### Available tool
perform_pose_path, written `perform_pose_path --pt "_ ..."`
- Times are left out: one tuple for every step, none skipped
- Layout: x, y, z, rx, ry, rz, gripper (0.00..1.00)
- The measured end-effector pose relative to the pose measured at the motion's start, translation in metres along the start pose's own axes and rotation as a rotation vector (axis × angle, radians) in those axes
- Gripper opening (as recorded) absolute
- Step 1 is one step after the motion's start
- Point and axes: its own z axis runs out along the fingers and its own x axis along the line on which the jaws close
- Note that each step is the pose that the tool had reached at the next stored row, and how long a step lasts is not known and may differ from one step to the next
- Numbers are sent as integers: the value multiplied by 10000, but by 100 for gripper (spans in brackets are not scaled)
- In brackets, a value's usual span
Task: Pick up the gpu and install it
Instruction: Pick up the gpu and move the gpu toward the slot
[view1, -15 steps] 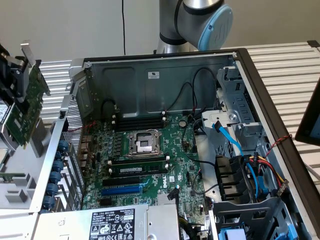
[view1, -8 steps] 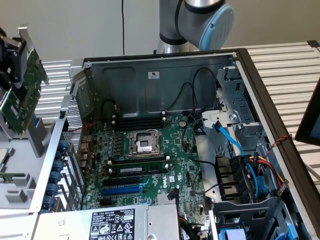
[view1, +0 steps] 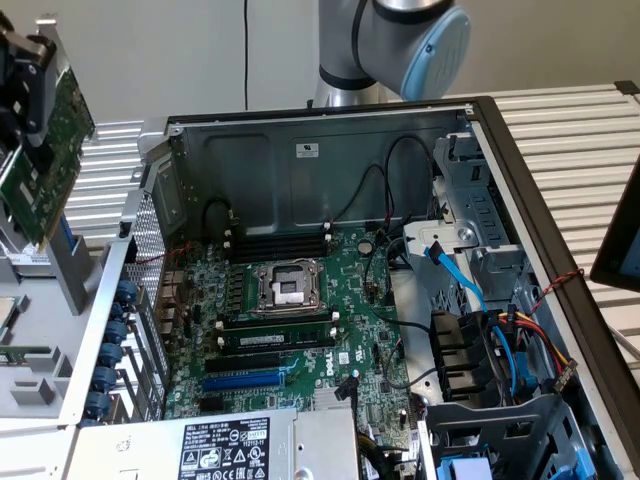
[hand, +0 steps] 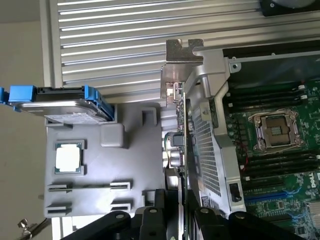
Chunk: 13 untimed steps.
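Gripper (view1: 22, 95) clamped on the gpu (view1: 45, 160). The card is aloft and tilted at the exterior view's left, outside the open case (view1: 330, 160). The perforated case wall (view1: 150, 270) stands between the card and the motherboard (view1: 300, 300). In the wrist view, a grey tray (hand: 100, 170) with a loose processor (hand: 68, 157) lies beyond the card.
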Motion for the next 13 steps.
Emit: perform_pose_path --pt "-37 1 -36 4 22 4 27" --pt "-80 3 -77 8 48 9 27" --pt "-117 6 -111 13 75 14 27" --pt "-153 7 -142 18 108 18 27" --pt "-186 9 -169 24 148 24 27" --pt "-215 10 -190 32 196 33 27" --pt "-242 11 -207 41 258 44 27" --pt "-265 11 -220 54 329 56 27" --pt "-285 11 -228 67 403 68 27" --pt "-306 11 -237 82 494 83 27" --pt "-325 12 -244 94 571 96 27" --pt "-348 12 -253 107 649 108 27" --pt "-372 12 -263 118 716 120 27"
